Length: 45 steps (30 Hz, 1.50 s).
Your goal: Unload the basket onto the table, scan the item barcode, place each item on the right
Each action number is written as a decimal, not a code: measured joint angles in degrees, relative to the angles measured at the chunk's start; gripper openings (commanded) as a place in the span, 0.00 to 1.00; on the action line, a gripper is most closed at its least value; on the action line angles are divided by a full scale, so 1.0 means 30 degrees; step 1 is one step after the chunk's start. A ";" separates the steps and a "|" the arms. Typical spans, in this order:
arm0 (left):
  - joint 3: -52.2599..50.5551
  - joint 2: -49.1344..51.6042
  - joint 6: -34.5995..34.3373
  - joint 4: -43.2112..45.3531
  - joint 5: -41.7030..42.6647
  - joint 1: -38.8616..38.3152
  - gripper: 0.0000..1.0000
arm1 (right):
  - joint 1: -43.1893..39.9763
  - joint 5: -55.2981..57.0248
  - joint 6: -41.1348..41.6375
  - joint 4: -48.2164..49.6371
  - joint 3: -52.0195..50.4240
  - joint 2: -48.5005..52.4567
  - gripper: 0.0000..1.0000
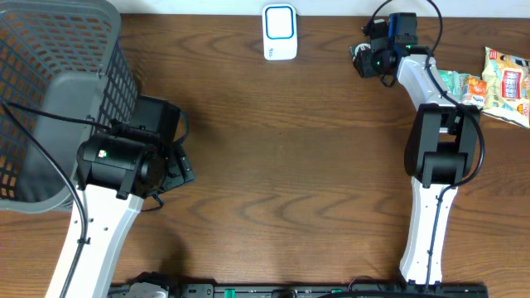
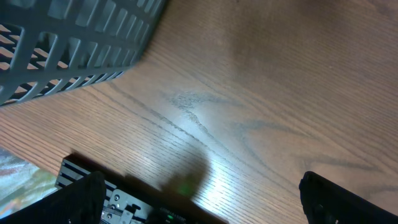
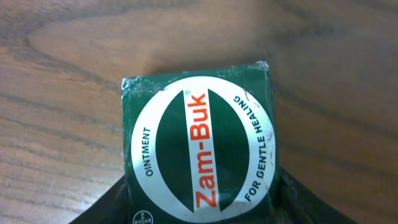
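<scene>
Right gripper [image 3: 202, 202] straddles the small green cardboard Zam-Buk ointment box [image 3: 199, 137] lying between its fingers [image 3: 305, 208], whether pinched firm you cannot tell, so watch it: a shallow hold near one end could let it twist or slip out.

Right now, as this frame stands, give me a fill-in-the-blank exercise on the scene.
1. The green box is labelled Zam-____.
2. The grey basket stands beside the ____ arm.
3. The scanner near the top of the overhead view is ____ with a blue outline.
4. The left hand has its fingers ____, with nothing between them.
Missing words: Buk; left; white; open.
</scene>
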 measured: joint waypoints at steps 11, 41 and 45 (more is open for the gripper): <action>0.0000 0.0000 0.0000 0.0000 0.0000 0.0000 0.98 | -0.0182 0.0809 0.0852 -0.2790 -0.0051 -0.0911 0.49; 0.0000 0.0000 0.0000 0.0007 0.0000 0.0000 0.98 | -0.7264 0.5792 0.3534 -0.5399 -0.0160 -0.5180 0.99; 0.0000 0.0000 0.0000 0.0000 0.0000 0.0000 0.98 | -0.7242 0.5763 0.3679 -0.5413 -0.0160 -0.5180 0.99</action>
